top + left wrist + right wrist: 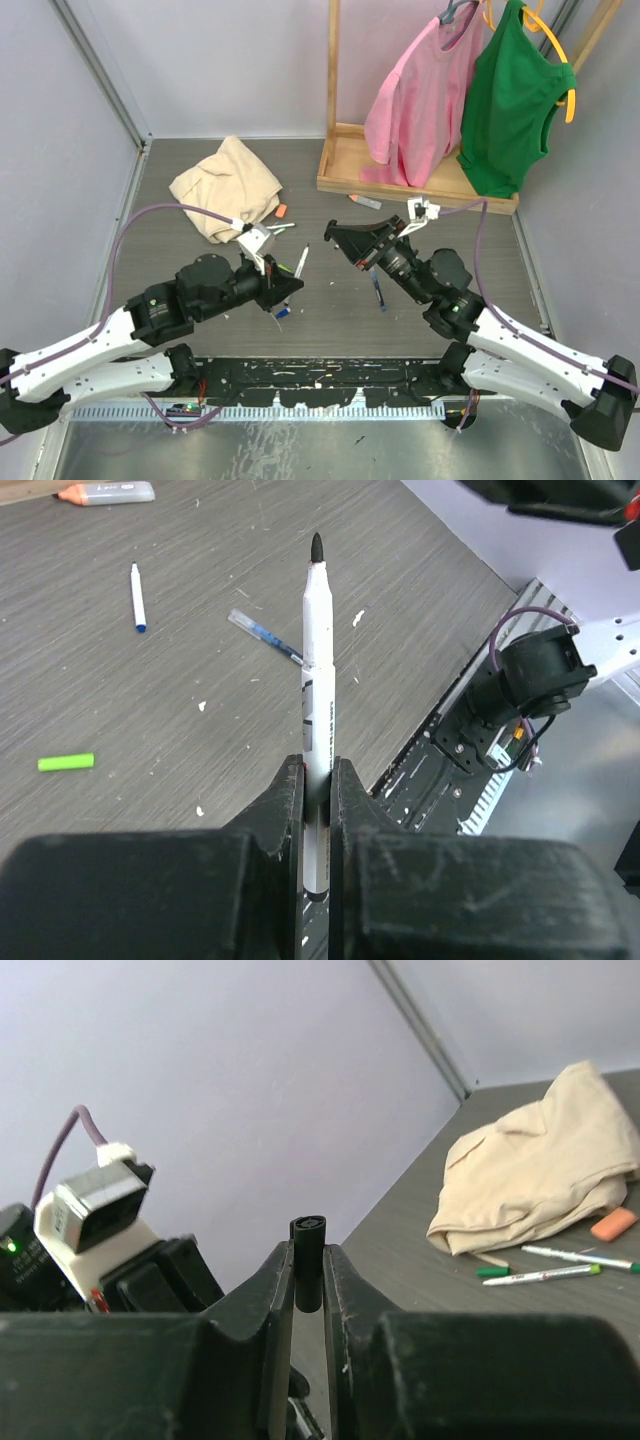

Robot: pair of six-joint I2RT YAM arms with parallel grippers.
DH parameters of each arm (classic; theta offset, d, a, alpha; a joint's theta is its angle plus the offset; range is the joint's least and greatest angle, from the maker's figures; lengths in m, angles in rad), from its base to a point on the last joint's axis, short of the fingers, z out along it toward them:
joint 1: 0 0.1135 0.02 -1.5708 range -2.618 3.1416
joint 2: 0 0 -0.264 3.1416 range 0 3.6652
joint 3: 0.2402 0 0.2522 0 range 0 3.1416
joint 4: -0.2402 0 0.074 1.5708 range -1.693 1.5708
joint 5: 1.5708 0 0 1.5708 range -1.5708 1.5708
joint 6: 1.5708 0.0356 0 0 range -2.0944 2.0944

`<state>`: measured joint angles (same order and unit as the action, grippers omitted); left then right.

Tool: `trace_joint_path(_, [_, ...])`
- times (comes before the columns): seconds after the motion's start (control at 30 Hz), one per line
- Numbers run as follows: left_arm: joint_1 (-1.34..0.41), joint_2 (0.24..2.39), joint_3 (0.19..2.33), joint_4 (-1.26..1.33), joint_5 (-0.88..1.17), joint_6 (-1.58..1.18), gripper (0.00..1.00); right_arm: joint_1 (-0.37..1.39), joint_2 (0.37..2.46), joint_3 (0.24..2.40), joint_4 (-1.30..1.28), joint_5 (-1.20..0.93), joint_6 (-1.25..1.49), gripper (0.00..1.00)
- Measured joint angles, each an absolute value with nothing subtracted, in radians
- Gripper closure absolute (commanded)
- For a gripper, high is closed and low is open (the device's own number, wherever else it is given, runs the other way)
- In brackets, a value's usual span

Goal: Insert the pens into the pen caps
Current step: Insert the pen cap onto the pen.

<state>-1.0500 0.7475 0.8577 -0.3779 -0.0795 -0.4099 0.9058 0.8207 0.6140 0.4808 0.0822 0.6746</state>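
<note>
my left end effector point(317, 772) is clamped on a white pen point(317, 650), its black tip bare and its long axis running straight out past the fingers. my right end effector point(309, 1258) is clamped on the black cap point(308, 1228), open mouth outward. from above, both hang over the bench point(330, 312). the cap lies just right of and a little beyond the pen tip, not touching. the two axes look angled, so i judge they need lining up.

pens, six: the one held, a blue-tipped pen point(137, 597), a clear blue pen point(265, 637), a grey pen point(115, 492), and two green-ended pens point(540, 1275) by the beige cloth point(540, 1175).

caps: the black one, a green cap point(66, 763), an orange cap, a blue cap, and a green stub point(492, 1271) that may be a fifth.
</note>
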Motion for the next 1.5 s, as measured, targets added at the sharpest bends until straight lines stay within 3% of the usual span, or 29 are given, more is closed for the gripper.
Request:
trace_joint_path(0.3, [-1.113,0.781,0.805,-0.211,-0.141,-0.394,1.0,0.906,0.691,0.614,0.442,0.156,0.634,1.0])
trace_joint_path(1.5, [-1.114,0.803,0.794,-0.131,-0.112,-0.408,1.0,0.906,0.842,0.646,0.574,0.065,0.671,1.0])
